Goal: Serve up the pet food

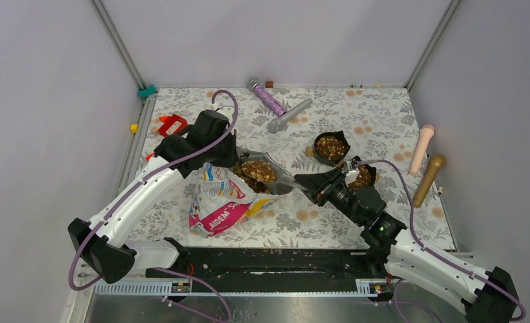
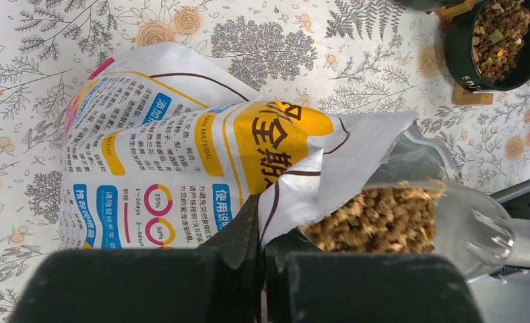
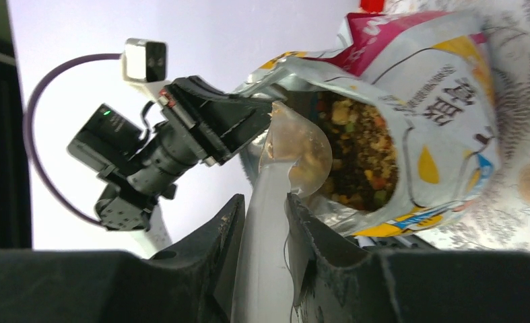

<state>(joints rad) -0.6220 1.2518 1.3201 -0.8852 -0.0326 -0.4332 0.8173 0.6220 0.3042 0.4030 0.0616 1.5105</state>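
A colourful pet food bag (image 1: 221, 202) lies on the floral mat, its mouth open toward the right. My left gripper (image 1: 216, 149) is shut on the bag's upper edge (image 2: 295, 195) and holds the mouth open. A clear plastic scoop (image 1: 259, 171) full of brown pet food (image 2: 376, 221) sits at the bag's mouth. My right gripper (image 1: 310, 182) is shut on the scoop's grey handle (image 3: 265, 229). More pet food (image 3: 359, 145) shows inside the bag. One black bowl (image 1: 330, 147) holds kibble. A second bowl (image 1: 363, 177) is partly hidden behind my right arm.
A glittery purple tube (image 1: 267, 98) and a grey cylinder (image 1: 290, 115) lie at the back. A red object (image 1: 172, 124) sits at the left edge. A pink handle (image 1: 421, 149) and a gold handle (image 1: 429, 180) lie at the right. Walls enclose the mat.
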